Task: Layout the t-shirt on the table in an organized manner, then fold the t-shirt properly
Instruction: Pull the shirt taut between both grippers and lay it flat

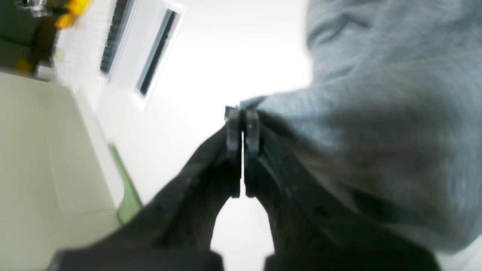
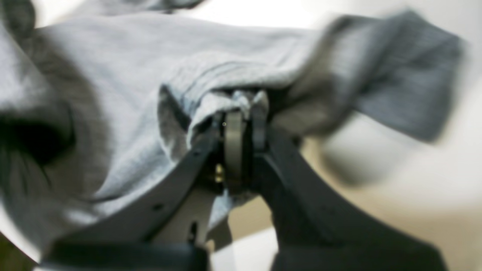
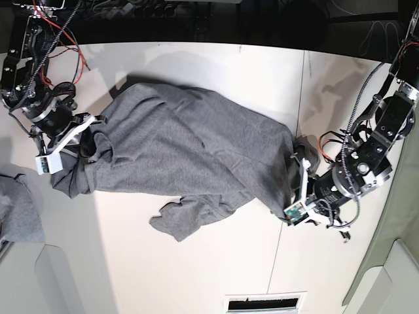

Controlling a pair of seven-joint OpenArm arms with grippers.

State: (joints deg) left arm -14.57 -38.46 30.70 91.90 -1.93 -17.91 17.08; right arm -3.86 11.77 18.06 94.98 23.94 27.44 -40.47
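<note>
plain grey t-shirt (image 3: 190,150), no readable writing

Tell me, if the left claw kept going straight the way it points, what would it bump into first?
Probably nothing new. The left claw is shut on an edge of the t-shirt, so grey cloth is already at its tips. Beyond them its own camera shows only bright blur, so depth is unclear.

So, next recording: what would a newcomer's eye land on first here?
The big grey t-shirt, stretched across the white table between the two arms, one sleeve flopping toward the near edge. Each end is pinched in shut jaws: the right gripper has bunched fabric, the left gripper a thin fold. A second grey cloth peeks in at the base view's left.
</note>
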